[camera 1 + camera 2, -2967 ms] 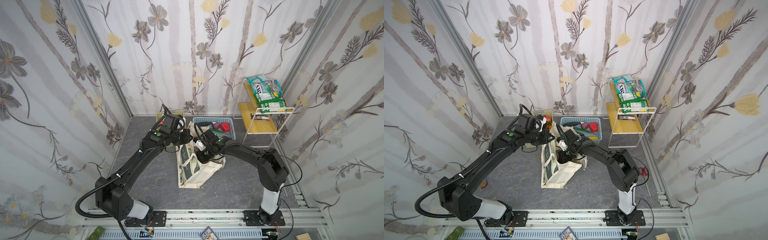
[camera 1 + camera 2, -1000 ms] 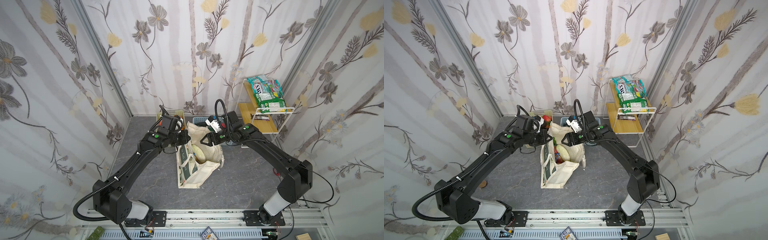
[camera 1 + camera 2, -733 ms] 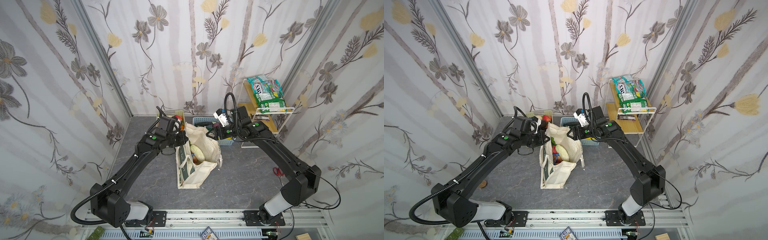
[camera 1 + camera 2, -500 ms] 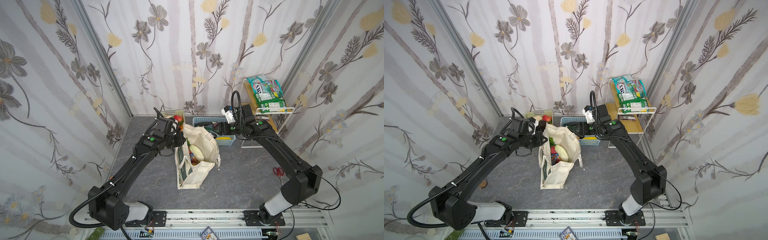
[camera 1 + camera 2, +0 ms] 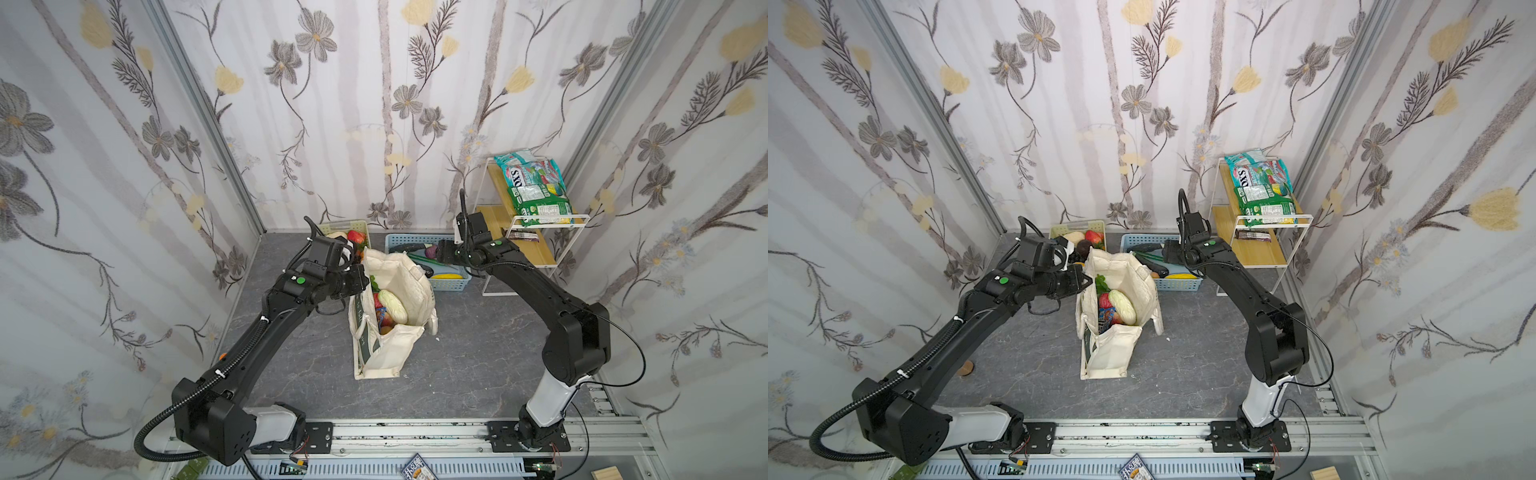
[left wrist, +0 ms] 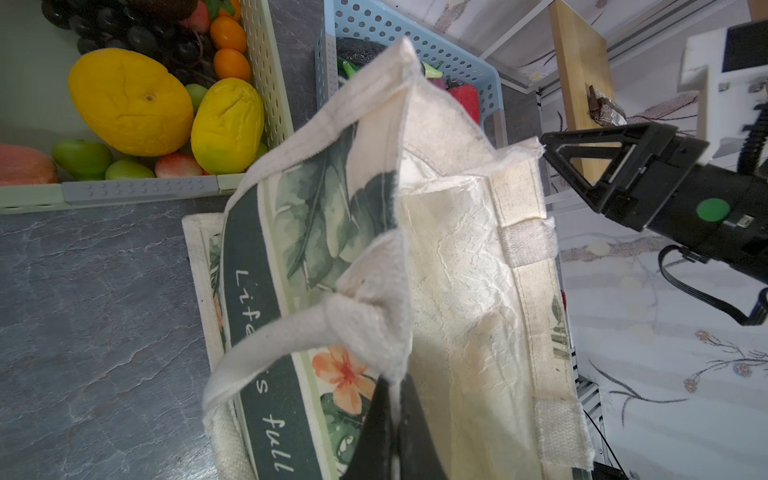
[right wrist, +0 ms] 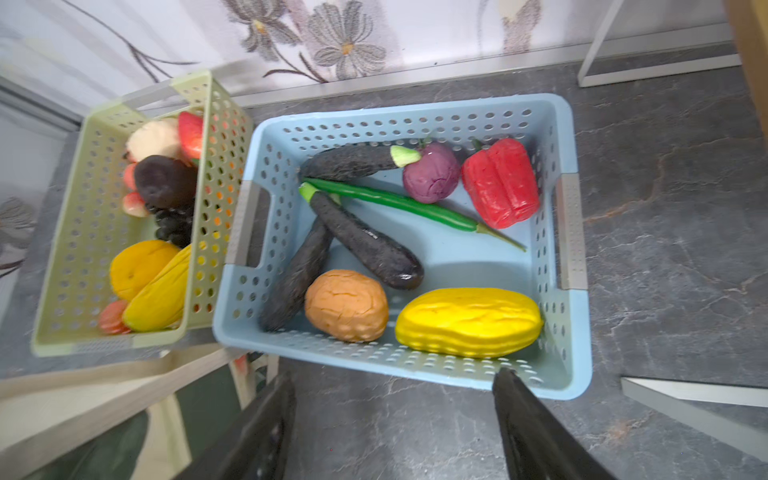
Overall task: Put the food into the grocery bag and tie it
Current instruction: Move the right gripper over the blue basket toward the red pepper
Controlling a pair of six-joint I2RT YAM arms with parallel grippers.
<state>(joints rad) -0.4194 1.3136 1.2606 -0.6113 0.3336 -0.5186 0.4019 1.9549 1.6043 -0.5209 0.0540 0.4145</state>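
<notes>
We saw the cream canvas tote with the dark green band (image 5: pixel 384 353) standing open at the centre of both top views, a pale green toy cabbage (image 5: pixel 392 305) inside. The left gripper (image 6: pixel 392 399) was clamped on its rim — fabric pinched between the fingers. The right gripper (image 7: pixel 395 376) hung empty, jaws wide apart, over the pale blue slotted plastic basket (image 7: pixel 565 232) just above centre.

top views: overhead, wide | left wrist: near bag (image 6: pixel 457 270) | right wrist: above blue basket (image 7: pixel 415 370)
</notes>
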